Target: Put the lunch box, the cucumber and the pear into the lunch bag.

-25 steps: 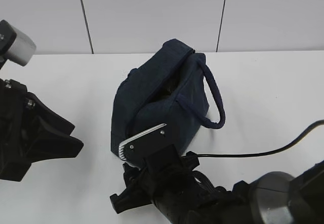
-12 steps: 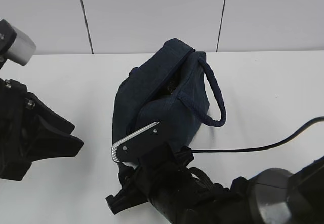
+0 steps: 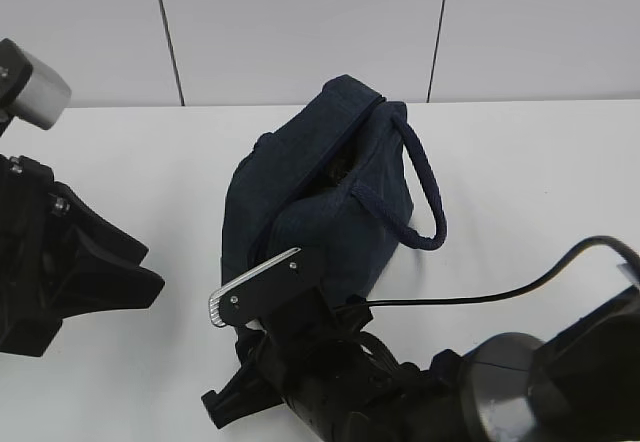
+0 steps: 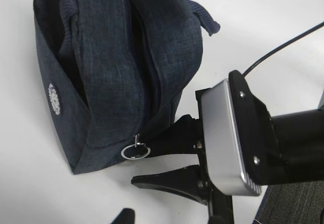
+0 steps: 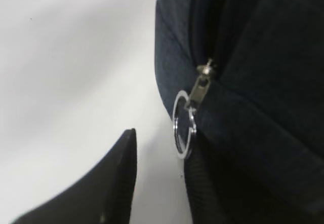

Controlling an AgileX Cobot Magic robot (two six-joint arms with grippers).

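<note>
Lunch bag (image 3: 325, 197) mid-counter (image 3: 520, 182), mouth gaping; contents unreadable, no food outside. Right pincer (image 5: 159, 178) spread at 6 o'clock beside ring pull (image 5: 184, 132), ungripped. Left pincer (image 3: 110, 287) state: cannot tell.

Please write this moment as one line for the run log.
stage: zipper | right tool: open, at ring pull, no grip | left tool: away from lunch bag | lunch box, cucumber, pear: not visible

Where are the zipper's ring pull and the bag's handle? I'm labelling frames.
ring pull (image 5: 184, 133): right wrist view, on the metal ring's left rim.
handle (image 3: 428, 194): exterior view, on the padded loop's right side.
</note>
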